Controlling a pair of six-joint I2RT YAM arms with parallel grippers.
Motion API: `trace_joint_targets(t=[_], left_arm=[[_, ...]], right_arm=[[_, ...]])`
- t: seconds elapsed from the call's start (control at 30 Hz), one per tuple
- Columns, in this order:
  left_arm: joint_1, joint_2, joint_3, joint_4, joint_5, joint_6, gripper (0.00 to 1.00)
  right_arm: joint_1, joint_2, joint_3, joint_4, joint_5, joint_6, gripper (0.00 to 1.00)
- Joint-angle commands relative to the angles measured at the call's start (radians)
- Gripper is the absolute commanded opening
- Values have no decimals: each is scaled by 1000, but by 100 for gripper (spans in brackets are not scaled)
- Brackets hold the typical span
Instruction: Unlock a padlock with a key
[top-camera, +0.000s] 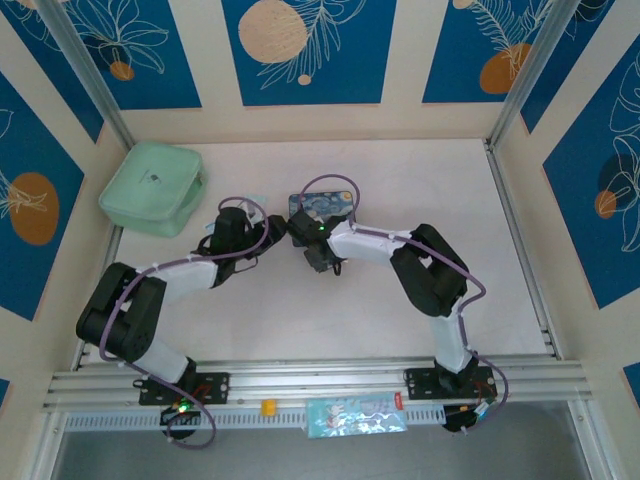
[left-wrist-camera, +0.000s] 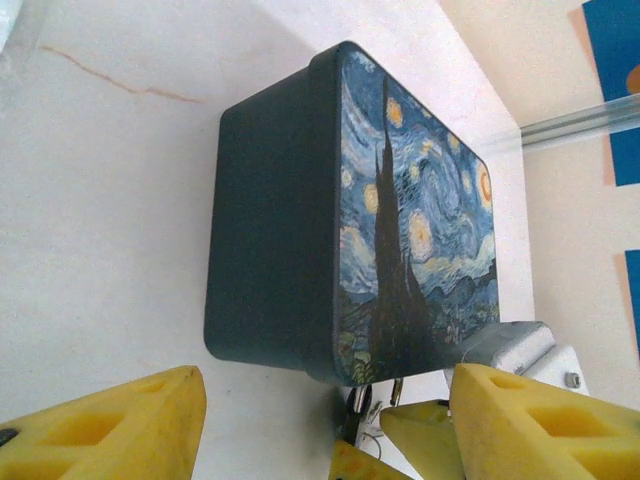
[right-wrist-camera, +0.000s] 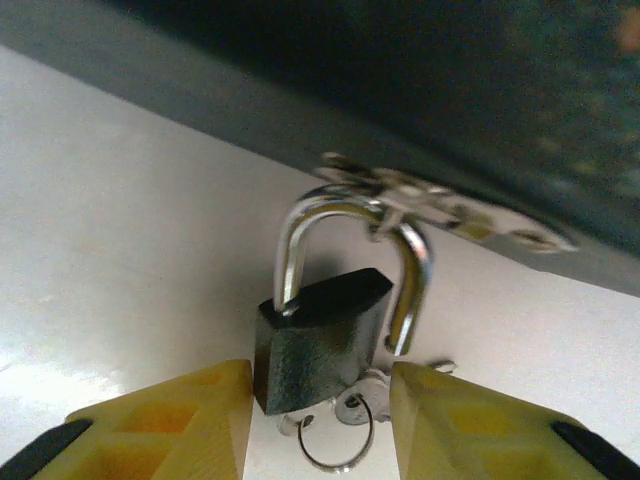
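Right gripper (right-wrist-camera: 318, 400): open, gripping nothing. Its yellow fingers (right-wrist-camera: 170, 420) stand one on each side of the lock's lower end, close to it; I cannot tell if they touch.
Key (right-wrist-camera: 355, 400): just ahead of the fingertips, at the bottom of the lock body. Only its pale head shows, so it seems to be pushed up into the keyhole. A thin wire ring (right-wrist-camera: 335, 445) hangs from it, toward the camera.
Padlock (right-wrist-camera: 320, 335): dark body lying on the white table (right-wrist-camera: 120, 230), a little tilted, between the right fingers and the tin.
Long axis: from key to shackle the lock points away from the right gripper, straight toward the tin.
Shackle (right-wrist-camera: 295, 235): passes through the metal hasp (right-wrist-camera: 430, 200) on the tin's wall. Its left leg enters the body. The right leg seems to end beside the body, so the lock may already be free, but I cannot tell for sure.
Tin (left-wrist-camera: 410, 220): blue starry-night box, right behind the lock.
Left gripper (left-wrist-camera: 325, 400): wide open and empty, facing the dark side wall of the tin and apart from it.
Nearer arm: the right one, by my judgement. The key head lies directly in its line, so turning the key would be its work.
Far left: a green pouch (top-camera: 152, 187), well apart.
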Motion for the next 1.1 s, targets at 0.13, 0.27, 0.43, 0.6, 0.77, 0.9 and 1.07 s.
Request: trace_joint_targets(t=[0.13, 0.27, 0.43, 0.6, 0.77, 0.9, 1.07], left_arm=[[17, 23, -22, 69, 23, -36, 64], [22, 23, -18, 71, 22, -34, 64], [34, 61, 58, 35, 41, 31, 64], [49, 127, 141, 21, 65, 76, 64], [65, 148, 138, 76, 84, 52, 63], [71, 140, 138, 56, 83, 85, 64], [98, 166, 151, 86, 115, 79, 64]], right_arm=[[12, 28, 19, 38, 92, -2, 23], [-3, -19, -40, 117, 37, -41, 11], [-65, -114, -162, 290, -182, -243, 0], [-182, -141, -157, 291, -513, -422, 0], [-262, -137, -105, 236, -653, -451, 0], [-239, -177, -142, 257, -602, -457, 21], [-179, -162, -163, 294, -372, -436, 55]])
